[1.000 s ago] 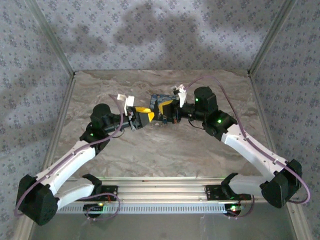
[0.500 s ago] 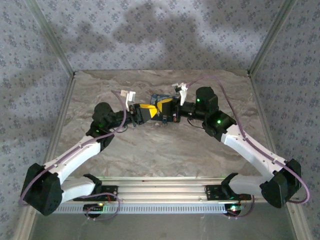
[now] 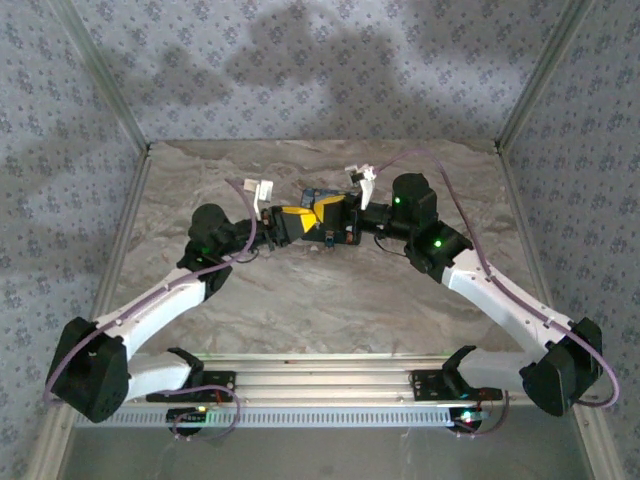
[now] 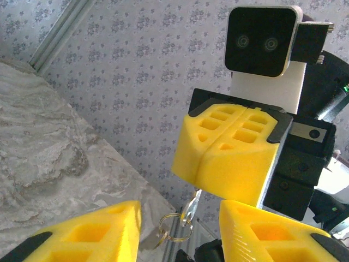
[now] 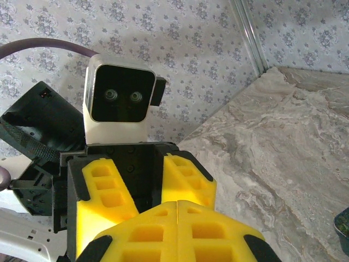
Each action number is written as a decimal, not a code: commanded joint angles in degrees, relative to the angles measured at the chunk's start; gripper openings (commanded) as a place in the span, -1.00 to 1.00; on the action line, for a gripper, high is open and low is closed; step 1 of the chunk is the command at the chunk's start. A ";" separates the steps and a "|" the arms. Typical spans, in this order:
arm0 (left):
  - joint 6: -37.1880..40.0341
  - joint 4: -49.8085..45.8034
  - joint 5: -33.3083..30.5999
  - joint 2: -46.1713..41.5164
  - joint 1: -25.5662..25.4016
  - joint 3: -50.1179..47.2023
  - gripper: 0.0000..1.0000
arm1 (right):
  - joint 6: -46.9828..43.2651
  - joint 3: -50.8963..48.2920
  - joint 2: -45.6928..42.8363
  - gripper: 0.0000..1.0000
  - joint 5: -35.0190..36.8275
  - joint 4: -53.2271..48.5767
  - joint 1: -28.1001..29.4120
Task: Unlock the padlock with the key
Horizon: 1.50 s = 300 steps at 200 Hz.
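Observation:
My right gripper (image 3: 326, 213) is shut on a small silver key (image 4: 192, 206), which sticks out below its closed yellow fingers (image 4: 229, 158) with a key ring (image 4: 174, 226) hanging from it. Facing it tip to tip above the table's middle, my left gripper (image 3: 291, 222) is open. Its two yellow fingers (image 4: 103, 234) stand apart on either side of the key and ring. In the right wrist view the left gripper's spread fingers (image 5: 106, 196) rise just behind my shut right gripper (image 5: 178, 213). A dark bluish object (image 3: 316, 194), possibly a tray, lies on the table behind the grippers, mostly hidden.
The marble-patterned table (image 3: 330, 300) is boxed in by patterned walls with metal frame posts (image 3: 100, 80). Both arms stretch inward from their bases at the near rail (image 3: 320, 385). A dark rounded edge (image 5: 343, 228) shows on the table at the right of the right wrist view.
My left arm has moved only slightly, turning its open gripper a little at the right gripper's tips. The right gripper has stayed almost still, holding the key.

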 commanded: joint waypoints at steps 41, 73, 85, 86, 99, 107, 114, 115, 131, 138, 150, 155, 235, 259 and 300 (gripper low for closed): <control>-1.78 5.60 2.18 1.14 -0.30 0.71 -0.24 | 0.91 -0.39 -0.81 -1.00 -1.12 2.38 0.16; -1.56 5.21 2.40 1.23 -0.47 0.80 -0.30 | 0.99 -0.51 -0.83 -1.00 -0.79 2.70 0.13; -1.48 4.92 2.49 1.32 -0.52 0.80 -0.30 | 0.99 -0.52 -0.82 -1.00 -0.68 2.72 0.18; -1.49 4.91 2.51 1.32 -0.52 0.80 -0.30 | 0.99 -0.52 -0.86 -1.00 -0.68 2.73 0.18; -1.43 4.99 2.62 1.34 -0.52 0.69 -0.33 | 0.99 -0.46 -0.81 -1.00 -0.60 2.85 0.16; -1.39 4.99 2.62 1.49 -0.52 0.67 -0.35 | 1.08 -0.43 -0.81 -1.00 -0.59 2.92 0.11; -1.34 4.98 2.62 1.49 -0.52 0.65 -0.36 | 1.08 -0.43 -0.81 -1.00 -0.59 2.94 0.18; -1.34 4.99 2.62 1.49 -0.52 0.59 -0.36 | 1.08 -0.43 -0.81 -1.00 -0.59 2.93 0.18; -1.18 4.99 2.84 1.58 -0.61 0.69 -0.41 | 1.17 -0.41 -0.80 -1.00 -0.48 3.00 0.18; -1.11 4.90 2.88 1.57 -0.57 0.71 -0.44 | 1.16 -0.41 -0.80 -1.00 -0.47 3.02 0.21; -0.92 4.73 2.96 1.55 -0.61 0.71 -0.52 | 1.17 -0.39 -0.81 -1.00 -0.50 3.00 0.27; -0.90 4.64 2.97 1.50 -0.54 0.71 -0.55 | 1.15 -0.43 -0.81 -1.00 -0.50 3.00 0.27; -0.85 3.54 3.66 1.71 -0.76 1.06 -0.51 | 1.17 -0.26 -0.81 -1.00 -0.41 3.09 0.39; -0.66 3.23 3.89 1.92 -0.98 1.17 -0.49 | 1.13 -0.21 -0.81 -1.00 -0.42 3.05 0.53; -0.26 2.84 3.94 1.70 -1.00 1.21 -0.68 | 1.08 -0.17 -1.03 -1.00 -0.42 2.88 0.66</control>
